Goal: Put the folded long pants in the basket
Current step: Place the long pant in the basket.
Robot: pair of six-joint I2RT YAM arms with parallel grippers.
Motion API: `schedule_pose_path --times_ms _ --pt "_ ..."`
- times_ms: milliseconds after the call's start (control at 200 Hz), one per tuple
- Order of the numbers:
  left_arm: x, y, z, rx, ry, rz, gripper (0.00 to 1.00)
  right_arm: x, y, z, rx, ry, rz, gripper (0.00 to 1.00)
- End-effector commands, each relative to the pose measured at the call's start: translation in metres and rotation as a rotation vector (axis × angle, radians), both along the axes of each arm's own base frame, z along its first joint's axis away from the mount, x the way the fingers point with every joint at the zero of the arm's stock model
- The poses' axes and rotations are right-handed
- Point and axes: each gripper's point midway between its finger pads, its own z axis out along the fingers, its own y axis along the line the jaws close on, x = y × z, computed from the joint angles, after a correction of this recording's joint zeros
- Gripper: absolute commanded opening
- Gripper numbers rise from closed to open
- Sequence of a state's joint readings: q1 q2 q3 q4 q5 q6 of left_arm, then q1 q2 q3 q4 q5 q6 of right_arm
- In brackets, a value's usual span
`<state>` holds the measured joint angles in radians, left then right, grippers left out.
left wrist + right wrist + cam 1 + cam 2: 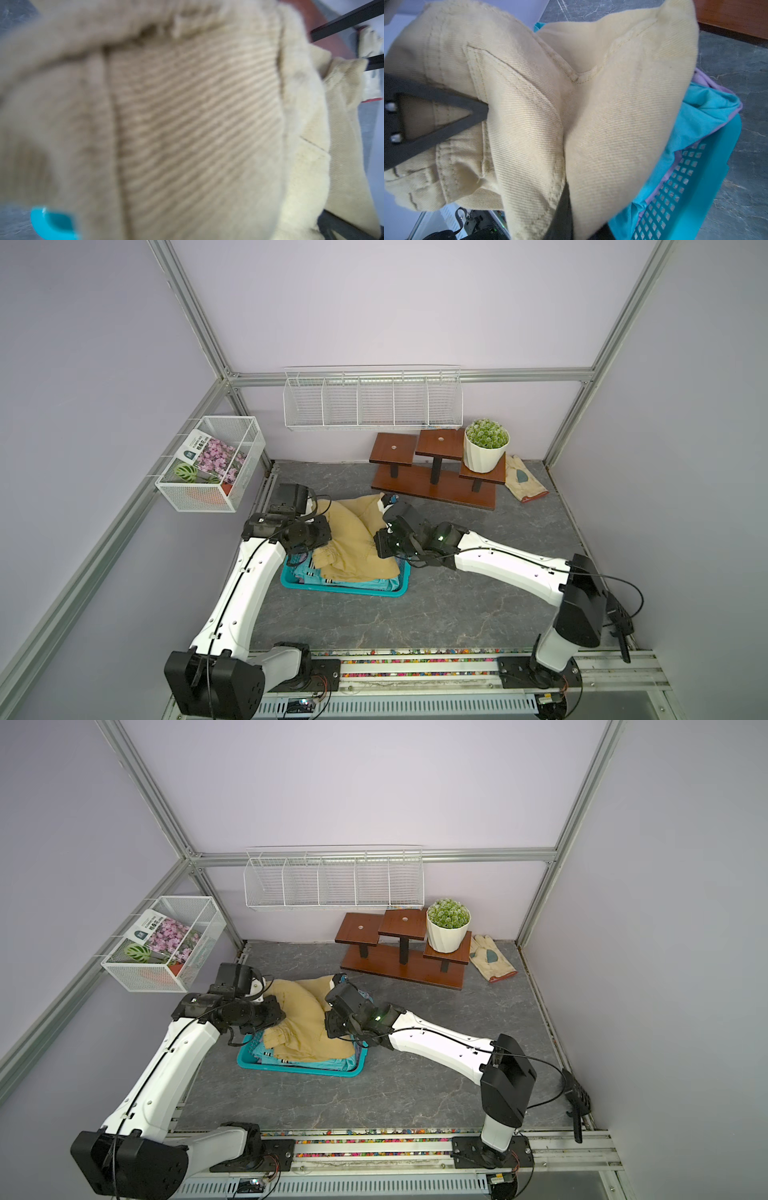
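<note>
Khaki pants front and centre, draped over the teal basket at middle frame. Their long axis runs from the basket's near rim up-frame toward the back wall. The near end lies flat on the stack inside; the far end is hoisted clear, sagging in a fold between two raised corners. Beneath them in the basket sit the teal pants, striped trim peeking out at the front, and the right wrist view catches the lilac pants tucked under the teal.

The right pincer is clamped tight on the upper-right corner of the khaki cloth, fabric bunched between its dark fingers. The left pincer sits at the upper-left corner; its tips are buried in cloth that fills the left wrist view, and it looks nipped onto that corner.

All around lies a dark grey marbled surface. At the upper right stand a wooden stand, a white plant pot and a cream glove. A wire rack hangs on the pale lilac back wall, and a mesh bin of flower packets hangs at the left.
</note>
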<state>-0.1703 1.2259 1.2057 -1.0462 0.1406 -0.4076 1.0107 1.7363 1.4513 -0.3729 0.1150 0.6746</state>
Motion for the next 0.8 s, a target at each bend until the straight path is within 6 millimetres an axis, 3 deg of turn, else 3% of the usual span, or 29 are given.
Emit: schedule_pose_path --times_ms 0,185,335,540,700,795 --pt "0.009 0.03 -0.01 0.151 -0.01 0.062 0.0 0.001 -0.023 -0.044 -0.097 0.036 -0.075 0.0" --pt "0.004 0.053 -0.03 0.273 0.027 0.123 0.0 -0.003 -0.045 -0.077 -0.134 0.053 -0.131 0.0" --pt "0.002 0.046 -0.059 0.259 0.133 0.084 0.0 -0.002 -0.053 -0.086 -0.178 0.049 -0.144 0.0" --pt "0.003 0.055 -0.072 0.315 0.192 0.116 0.0 -0.002 -0.068 -0.108 -0.236 0.05 -0.187 0.0" --pt "0.002 0.051 -0.084 0.304 0.241 0.101 0.0 -0.005 -0.087 -0.108 -0.262 0.023 -0.226 0.0" --pt "0.001 0.051 -0.077 0.3 0.233 0.107 0.0 -0.005 -0.103 -0.102 -0.288 -0.01 -0.264 0.0"
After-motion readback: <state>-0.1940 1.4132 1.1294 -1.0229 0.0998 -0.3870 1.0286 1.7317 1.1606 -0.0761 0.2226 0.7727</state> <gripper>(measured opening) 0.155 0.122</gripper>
